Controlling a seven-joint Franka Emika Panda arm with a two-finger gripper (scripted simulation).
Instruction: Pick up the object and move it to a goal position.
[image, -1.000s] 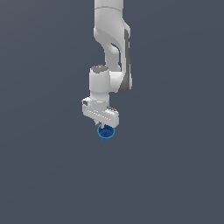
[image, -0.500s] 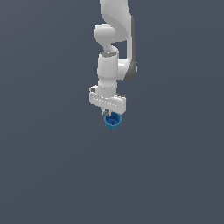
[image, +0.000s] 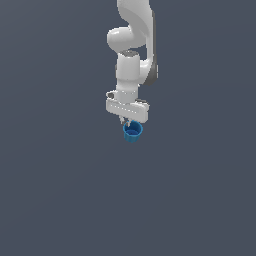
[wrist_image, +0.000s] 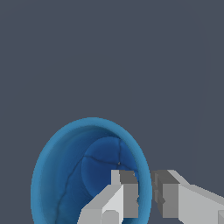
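No brand, label or lettering to read anywhere. Smooth, matte white arm (image: 134, 45), built of rounded cylindrical segments with a grey seam along one side, reaching down from the top of the exterior view. At its end a boxy white end effector (image: 129, 122) with a flat crossbar and short, blocky fingers (wrist_image: 124, 192), white with grey inner pads.

Just under the end effector, a small bright-blue cup (image: 132, 132): round, thin-walled, hollow, with a darker flat bottom and faint dark lines across the inner surface, shown large in the wrist view (wrist_image: 78, 175). Matte, plastic-like look in the render. Narrower than the crossbar above it.

End effector clenched on the cup's rim: one finger inside the hollow, the other outside the wall, the blue wall pinched between the two pads. Cup mouth upward, hanging directly beneath the wrist, near the middle of the exterior view.

All around, only a plain, flat, dark slate-grey background without texture or edges.
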